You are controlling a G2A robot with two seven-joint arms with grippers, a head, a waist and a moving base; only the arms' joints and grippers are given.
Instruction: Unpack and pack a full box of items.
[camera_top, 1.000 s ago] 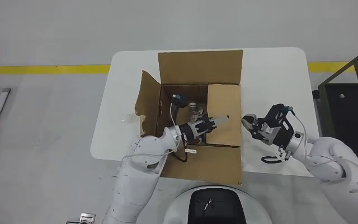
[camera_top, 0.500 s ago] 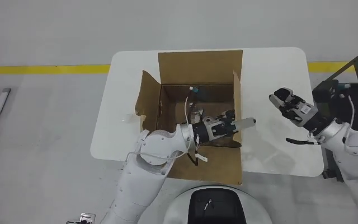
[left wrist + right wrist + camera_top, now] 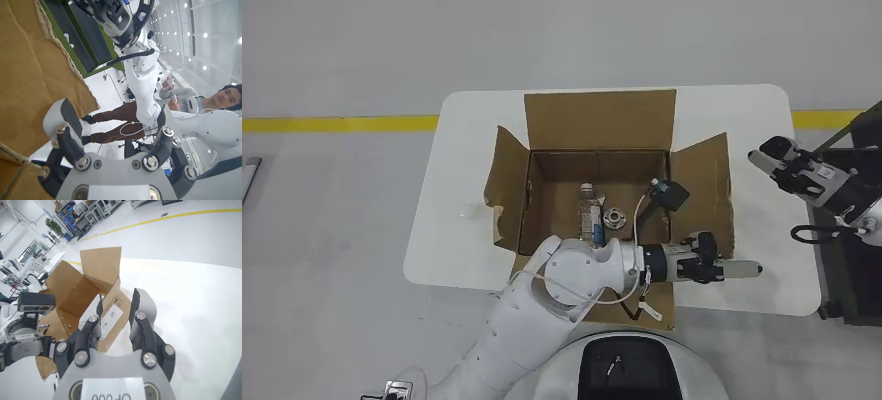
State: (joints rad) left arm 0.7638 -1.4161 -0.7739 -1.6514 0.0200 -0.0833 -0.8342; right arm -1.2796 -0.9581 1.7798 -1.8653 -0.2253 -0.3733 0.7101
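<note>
- Top view, nearest first: L arm [image 3: 587, 275] lies across the box's near side. L gripper [image 3: 739, 268] pokes out past the near-right corner, over tabletop [image 3: 472, 130], just beside right flap [image 3: 709, 195]. Fingers spread, nothing btwn them.
- Why, prob.: the flap is splayed outward w/ the gripper by its edge. Reads as a flap-clearing pose to free the opening, not a pick.
- Box [image 3: 597, 165] sits mid-tabletop, mouth up, visible flaps folded out.
- Inside: bottle [image 3: 589, 215] lies flat on the box floor, toward the near wall. Small round metal part [image 3: 616, 214] is just beside it. Few items seen, so the box reads as far from full.
- In the way: L forearm and its wrist cam [image 3: 667, 192] hang over the near-right part of the opening. Reaching the bottle from that side would need the arm drawn clear first.
- R gripper [image 3: 770, 160] is farther off, over the tabletop's right edge, well apart from the box. Also released, holding nothing. Likely parked there to avoid clashing w/ L arm.
- Beyond: dark cart [image 3: 850, 255] just off the tabletop's right side, close by R arm, so little swing room there.
- Small clear bit [image 3: 470, 211] on tabletop left of box, too small to ID.
</note>
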